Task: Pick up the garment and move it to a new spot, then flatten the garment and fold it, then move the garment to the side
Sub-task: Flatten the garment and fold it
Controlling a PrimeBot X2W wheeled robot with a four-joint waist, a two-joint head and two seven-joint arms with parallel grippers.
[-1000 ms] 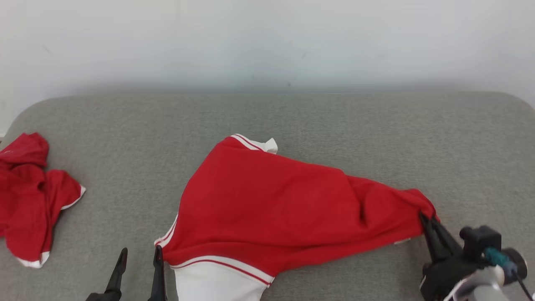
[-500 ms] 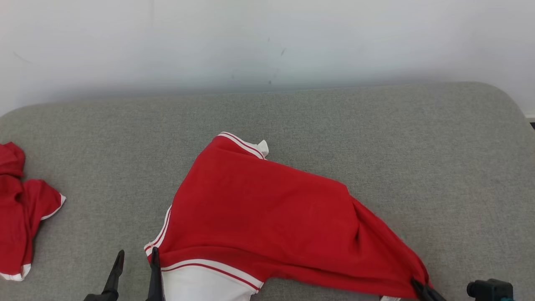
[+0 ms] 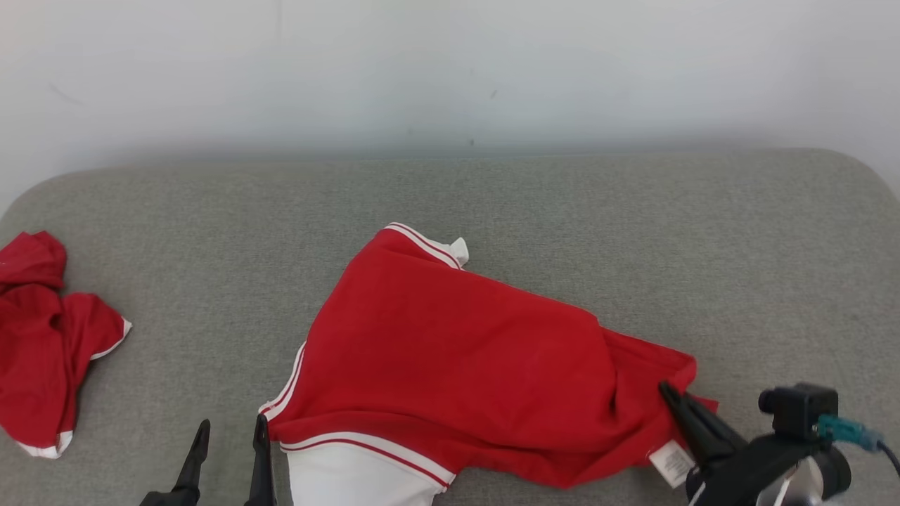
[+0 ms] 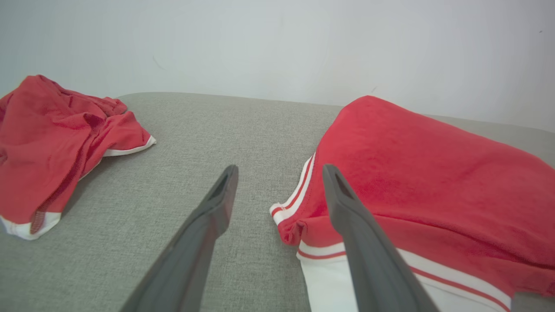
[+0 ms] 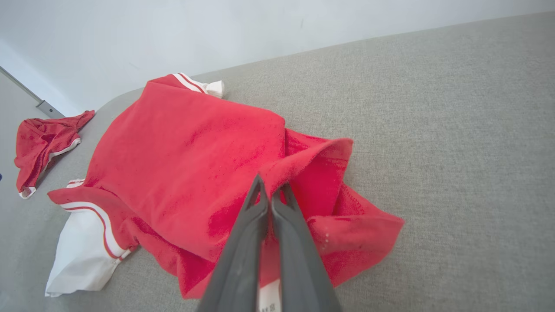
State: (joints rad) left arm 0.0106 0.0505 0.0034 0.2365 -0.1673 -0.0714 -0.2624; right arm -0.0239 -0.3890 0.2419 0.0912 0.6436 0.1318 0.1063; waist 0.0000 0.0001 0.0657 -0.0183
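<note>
Red garment (image 3: 450, 358) with white trim lies spread across the middle of the grey cushion (image 3: 633, 225). Its bunched right edge is pinched between the closed fingers of the right gripper (image 3: 666, 391). Near its near-left corner the left gripper (image 3: 233, 423) hovers spread wide, holding nothing. A crumpled red cloth (image 3: 42, 344) lies at the cushion's left edge.

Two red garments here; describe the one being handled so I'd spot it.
Start at the grey surface, its middle nearest the robot. The spread red garment lies there; unlike the crumpled red garment at far left, it has a white panel and the right gripper pinching its corner.
</note>
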